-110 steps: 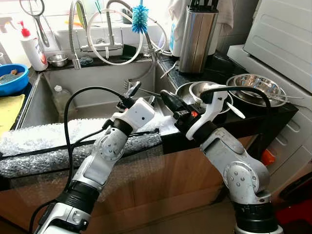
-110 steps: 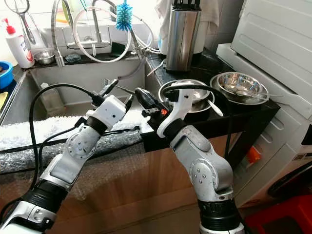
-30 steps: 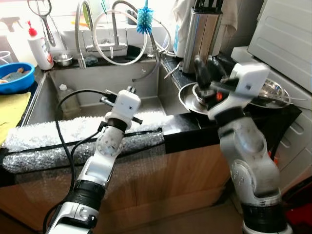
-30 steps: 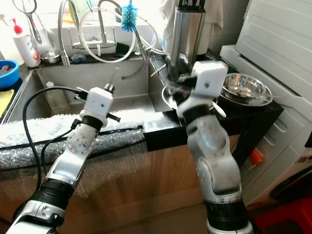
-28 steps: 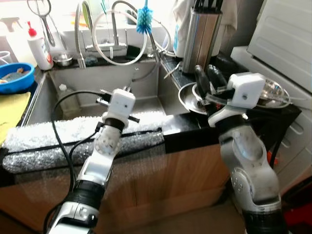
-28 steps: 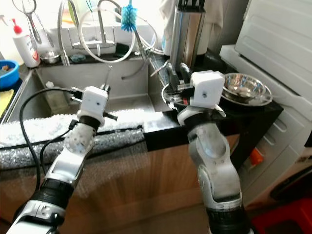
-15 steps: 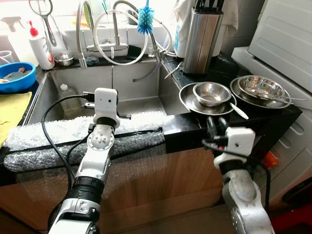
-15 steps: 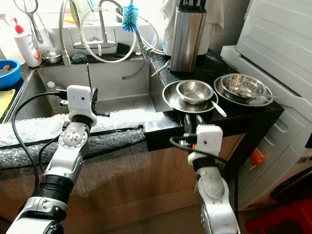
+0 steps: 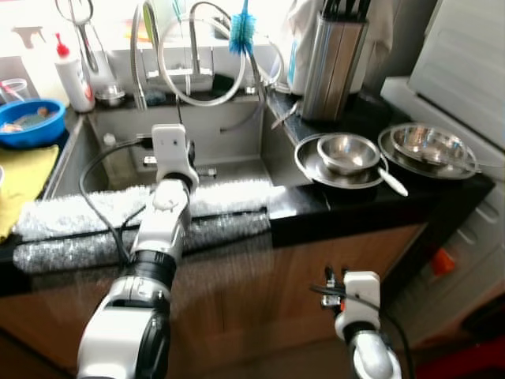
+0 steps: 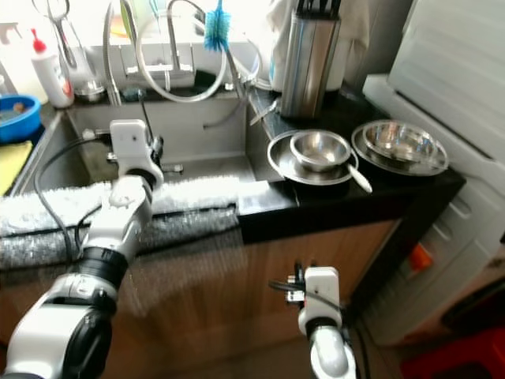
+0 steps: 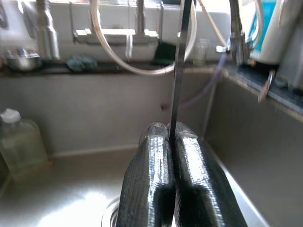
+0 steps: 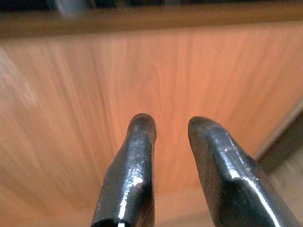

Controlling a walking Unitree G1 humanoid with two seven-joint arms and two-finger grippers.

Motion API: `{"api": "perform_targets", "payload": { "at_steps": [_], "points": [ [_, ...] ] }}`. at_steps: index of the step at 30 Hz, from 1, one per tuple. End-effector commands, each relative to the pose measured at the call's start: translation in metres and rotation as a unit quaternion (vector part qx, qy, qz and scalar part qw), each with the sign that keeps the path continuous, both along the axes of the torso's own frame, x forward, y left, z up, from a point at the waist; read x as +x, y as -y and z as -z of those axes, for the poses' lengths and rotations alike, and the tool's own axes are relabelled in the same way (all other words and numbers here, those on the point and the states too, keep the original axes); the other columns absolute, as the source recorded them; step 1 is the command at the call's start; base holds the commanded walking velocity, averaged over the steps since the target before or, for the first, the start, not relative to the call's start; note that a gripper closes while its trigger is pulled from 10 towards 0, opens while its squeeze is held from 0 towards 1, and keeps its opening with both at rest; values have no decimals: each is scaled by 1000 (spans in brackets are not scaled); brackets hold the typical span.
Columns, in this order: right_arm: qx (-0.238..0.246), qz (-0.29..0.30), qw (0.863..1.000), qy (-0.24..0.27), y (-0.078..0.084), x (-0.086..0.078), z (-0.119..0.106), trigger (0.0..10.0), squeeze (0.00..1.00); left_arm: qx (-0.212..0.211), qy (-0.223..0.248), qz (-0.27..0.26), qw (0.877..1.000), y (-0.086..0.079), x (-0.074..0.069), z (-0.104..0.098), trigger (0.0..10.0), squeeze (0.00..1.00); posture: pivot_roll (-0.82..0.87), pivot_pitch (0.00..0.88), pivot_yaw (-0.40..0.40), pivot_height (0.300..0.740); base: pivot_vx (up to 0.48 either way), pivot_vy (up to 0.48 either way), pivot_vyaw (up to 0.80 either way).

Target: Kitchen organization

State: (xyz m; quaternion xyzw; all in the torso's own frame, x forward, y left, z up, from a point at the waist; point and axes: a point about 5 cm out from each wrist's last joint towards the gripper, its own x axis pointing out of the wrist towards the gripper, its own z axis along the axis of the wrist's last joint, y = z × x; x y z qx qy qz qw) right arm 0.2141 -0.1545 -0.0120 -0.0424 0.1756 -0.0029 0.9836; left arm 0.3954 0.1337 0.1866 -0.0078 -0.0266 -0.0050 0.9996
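Two black fingers of the left gripper [image 11: 171, 142] pinch a thin dark metal rod [image 11: 178, 71], held above the steel sink [image 9: 87, 170] at centre-left of the head view. Low at the bottom right, the right gripper [image 12: 171, 124] hangs with fingers apart before the wooden cabinet front [image 12: 71, 94].

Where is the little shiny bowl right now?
The small steel bowl sits on a steel plate on the black counter, right of the sink, in front of the knife block.
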Motion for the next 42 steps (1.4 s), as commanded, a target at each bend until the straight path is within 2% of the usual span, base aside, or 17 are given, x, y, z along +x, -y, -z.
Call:
{"api": "perform_targets", "payload": {
  "at_steps": [1, 5, 6, 7, 8, 10, 11, 23, 31, 34, 35, 36, 39, 40, 41, 42],
  "points": [
    [-3, 3, 1000, -17, 0, -3, 11, 10000, 0, 18, -34, 20, 999, 7, 2, 8, 10000, 0, -114, 0, -1, 740, 0, 0, 0],
    [-1, 3, 1000, -28, 1, -7, 19, 10000, 0, 21, -46, 21, 999, 8, 1, 13, 10000, 0, -112, 0, -2, 740, 0, 0, 0],
    [0, 5, 999, -34, 2, -8, 22, 10000, 0, 22, -52, 21, 998, 7, 0, 16, 10000, 165, -114, 0, -3, 740, 0, 0, 0],
    [0, 7, 999, -38, 3, -9, 24, 10000, 0, 24, -58, 21, 998, 7, 0, 18, 10000, 165, -114, 0, -3, 740, 0, 0, 0],
    [2, 10, 999, -42, 5, -10, 27, 10000, 0, 26, -65, 21, 997, 7, 0, 21, 10000, 659, -112, 0, -3, 740, 0, 0, 0],
    [3, 12, 999, -43, 6, -11, 28, 10000, 0, 27, -66, 21, 997, 7, 0, 22, 10000, 659, -112, 0, -3, 740, 0, 0, 0],
    [2, 13, 999, -47, 8, -11, 30, 10000, 0, 27, -69, 22, 997, 7, 1, 23, 10000, 1000, -112, 0, -4, 740, 0, 0, 0],
    [0, 10, 998, -63, 10, -6, 37, 10000, 0, 30, -70, 29, 997, 10, -1, 24, 10000, 1000, -112, 1, -11, 740, 0, 0, 0],
    [5, 13, 997, -70, 11, -2, 39, 10000, 0, 14, -67, 31, 997, 10, 1, 22, 10000, 1000, -111, 0, -12, 740, 0, 0, 0],
    [6, 14, 997, -73, 11, -2, 40, 10000, 0, 15, -62, 29, 998, 10, 1, 19, 10000, 1000, -110, 0, -12, 740, 0, 0, 0],
    [6, 14, 997, -74, 12, -2, 40, 10000, 0, 12, -50, 29, 998, 10, 2, 16, 10000, 973, -108, 0, -11, 740, 0, 0, 0],
    [7, 16, 997, -75, 13, -2, 41, 10000, 0, 4, -16, 30, 999, 10, 2, 6, 10000, 0, -107, 0, -12, 740, 0, 0, 0],
    [7, 17, 997, -73, 14, -2, 40, 10000, 0, 0, 44, 23, 999, 7, 0, -10, 10000, 0, -113, 0, -11, 740, 0, 0, 0],
    [7, 17, 997, -73, 14, -2, 40, 10000, 0, 0, 44, 23, 999, 7, 0, -10, 10000, 0, -113, 0, -11, 740, 0, 0, 0],
    [7, 20, 997, -68, 16, -1, 39, 10000, 0, -2, 97, 10, 995, 0, -3, -25, 10000, 0, -113, 0, -12, 740, 0, 0, 0],
    [6, 21, 998, -63, 18, 1, 38, 10000, 0, 0, 124, 2, 992, -4, -5, -32, 10000, 0, -114, 0, -11, 740, 0, 0, 0]
  ]
}}
